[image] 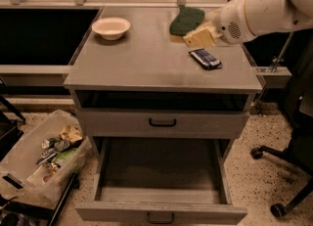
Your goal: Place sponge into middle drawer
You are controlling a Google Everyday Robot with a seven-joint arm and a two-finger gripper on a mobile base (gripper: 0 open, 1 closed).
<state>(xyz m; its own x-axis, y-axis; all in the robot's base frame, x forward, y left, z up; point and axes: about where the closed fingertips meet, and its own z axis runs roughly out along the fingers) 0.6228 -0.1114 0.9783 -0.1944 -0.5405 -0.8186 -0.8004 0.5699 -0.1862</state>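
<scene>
Above the cabinet top's back right, your gripper is clamped on the sponge, with the middle drawer open well below. The grip looks shallow, so a quick swing down could drop the sponge short, beside the snack wrapper.

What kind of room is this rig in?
Probably an office or lab test area: a grey drawer cabinet, a rolling chair on a speckled floor, and a clear bin of scraps. The gripper holds the sponge over the cabinet top.

Gripper clamped, aloft, upper right
</scene>
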